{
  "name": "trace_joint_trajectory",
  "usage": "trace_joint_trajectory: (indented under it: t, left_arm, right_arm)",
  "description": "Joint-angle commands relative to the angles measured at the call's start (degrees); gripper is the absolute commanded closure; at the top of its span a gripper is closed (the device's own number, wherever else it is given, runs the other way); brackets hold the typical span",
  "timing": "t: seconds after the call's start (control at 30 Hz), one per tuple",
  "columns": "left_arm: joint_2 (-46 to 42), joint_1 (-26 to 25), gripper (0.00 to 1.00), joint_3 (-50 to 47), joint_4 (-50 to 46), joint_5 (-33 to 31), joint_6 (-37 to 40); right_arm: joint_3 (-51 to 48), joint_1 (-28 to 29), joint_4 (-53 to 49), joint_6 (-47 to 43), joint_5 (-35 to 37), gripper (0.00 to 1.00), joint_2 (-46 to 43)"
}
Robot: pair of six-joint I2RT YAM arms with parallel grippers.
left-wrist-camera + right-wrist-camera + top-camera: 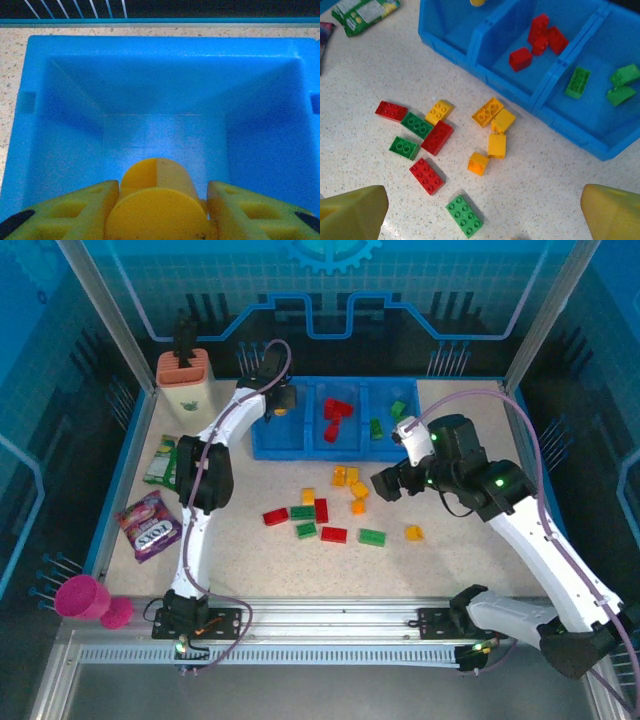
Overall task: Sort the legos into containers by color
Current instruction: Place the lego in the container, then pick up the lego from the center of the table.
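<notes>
Speckled table (250, 560): left pincer (162, 189) (clamped) grips yellow lego (156, 212).

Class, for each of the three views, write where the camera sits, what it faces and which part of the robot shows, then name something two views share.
Top external: above and behind the robot, looking down on table, blue tray, left arm, right arm.
Left wrist: on the left arm, facing into the tray's left compartment; left hand grips a yellow lego.
Right wrist: on the right arm, facing down at loose legos; right hand open, fingertips at bottom corners.
Shared: top external and right wrist both show the loose legos.
</notes>
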Motion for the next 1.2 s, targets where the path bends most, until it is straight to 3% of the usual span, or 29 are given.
trace_joint_trajectory:
  t: [0.0, 0.13, 0.37, 0.43, 0.57, 0.8, 1.0, 1.17]
  left_arm:
    - [0.71, 0.26, 0.41, 2.78, -1.47, 2.18, -0.05]
    - [0.07, 0.09, 0.35, 2.81, -1.39, 3.22, -0.18]
    - [-6.31, -2.22, 0.35, -1.44, -3.94, 0.69, 3.20]
    - [-10.41, -3.82, 0.34, -4.78, -6.05, -2.94, 4.17]
    - [-21.36, -7.57, 0.33, -18.22, -6.29, -3.42, 3.36]
    - [-35.69, -14.08, 0.35, -39.97, -7.83, 1.13, -9.83]
    - [-38.18, -19.08, 0.35, -45.90, -9.90, 1.68, -17.47]
    - [-37.17, -19.68, 0.36, -49.95, -5.99, 3.12, -21.90]
  right_arm:
    - [2.44, 1.23, -1.14, -3.21, -0.38, 0.00, 0.33]
    - [1.43, 1.24, 2.16, -3.14, -0.56, 0.00, 1.44]
    - [2.36, 1.33, 4.99, -3.72, -1.32, 0.00, 3.12]
    - [1.97, 1.37, 6.05, -3.85, -0.42, 0.00, 2.93]
    - [2.14, 1.35, 6.43, -4.05, -0.31, 0.00, 3.61]
    - [1.26, 1.46, 7.96, -4.01, -0.91, 0.00, 4.64]
    - [0.96, 1.55, 8.58, -3.61, -1.98, 0.00, 5.26]
    - [-0.05, 1.50, 9.20, -3.48, -2.14, 0.00, 5.05]
